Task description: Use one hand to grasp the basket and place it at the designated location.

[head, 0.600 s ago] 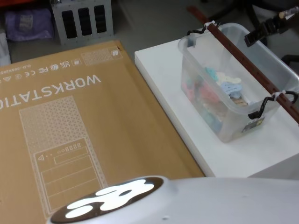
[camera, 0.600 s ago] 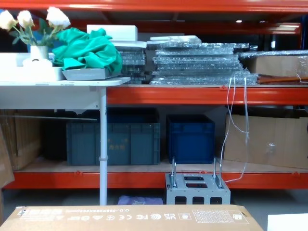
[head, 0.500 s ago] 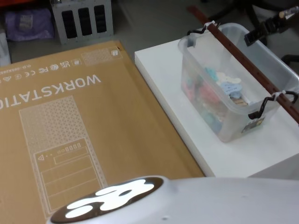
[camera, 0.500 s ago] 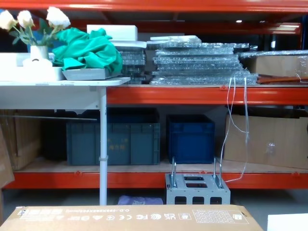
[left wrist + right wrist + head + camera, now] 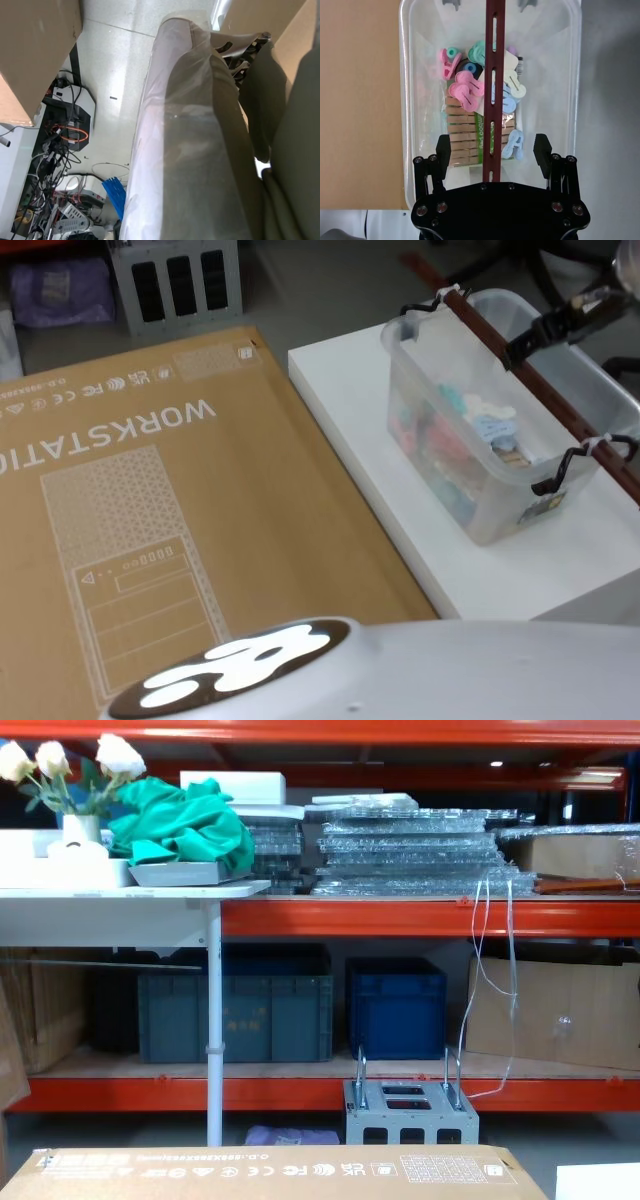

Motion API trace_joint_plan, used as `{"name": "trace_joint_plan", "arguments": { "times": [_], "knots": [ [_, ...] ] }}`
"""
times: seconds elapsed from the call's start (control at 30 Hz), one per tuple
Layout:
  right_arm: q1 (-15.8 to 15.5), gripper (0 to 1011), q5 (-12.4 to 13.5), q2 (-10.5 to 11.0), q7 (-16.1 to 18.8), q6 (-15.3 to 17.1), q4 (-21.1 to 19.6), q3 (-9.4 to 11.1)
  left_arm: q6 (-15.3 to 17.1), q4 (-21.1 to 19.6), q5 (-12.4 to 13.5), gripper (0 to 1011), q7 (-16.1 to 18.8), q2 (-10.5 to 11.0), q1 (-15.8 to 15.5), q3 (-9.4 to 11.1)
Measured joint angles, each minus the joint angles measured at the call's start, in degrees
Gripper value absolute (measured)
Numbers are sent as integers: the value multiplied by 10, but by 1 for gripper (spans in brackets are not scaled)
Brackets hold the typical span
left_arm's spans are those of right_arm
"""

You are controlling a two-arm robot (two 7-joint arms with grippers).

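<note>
In the head view, the basket (image 5: 428,440) stands on a white platform (image 5: 340,410) at about two o'clock from the middle of my sight. Its long sides run from eleven o'clock toward five. Its reddish-brown bar handle (image 5: 478,325) lies along the top, with a white zip tie (image 5: 597,444) at the near end. My right gripper (image 5: 530,340) reaches in from two o'clock and hangs at the far half of the handle. A flat cardboard box (image 5: 150,490) printed WORKSTATION lies just beside the platform, toward nine o'clock. A grey metal frame (image 5: 175,280) stands on the floor at eleven o'clock.

My left wrist view looks past clear plastic film (image 5: 185,150) to a pale floor and a tangle of cables (image 5: 60,145).

My right wrist view looks straight down into the basket (image 5: 406,100). My jaws stand wide apart, one of the fingers (image 5: 443,147) on each side of the bar handle (image 5: 494,75). The bar runs between them and touches neither. Under it lie pastel plastic clips (image 5: 465,90) and a pack of wooden clothespins (image 5: 462,137).

In the chest view, the cardboard box (image 5: 270,1170) edges in at six o'clock and the grey metal frame (image 5: 410,1115) sits at five o'clock. Dark blue crates (image 5: 235,1015) rest on the low shelf near the centre. A white table (image 5: 130,900) with flowers (image 5: 70,765) and a green cloth (image 5: 180,820) stands at ten o'clock.
</note>
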Motion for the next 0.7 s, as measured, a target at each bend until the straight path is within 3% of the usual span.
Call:
{"name": "trace_joint_plan", "arguments": {
  "times": [0.7],
  "knots": [
    [-39, 1000, -9, -52, 4, -34, 63, -3, 0, 0, 0, 0, 0, 0, 0, 0]
  ]
}}
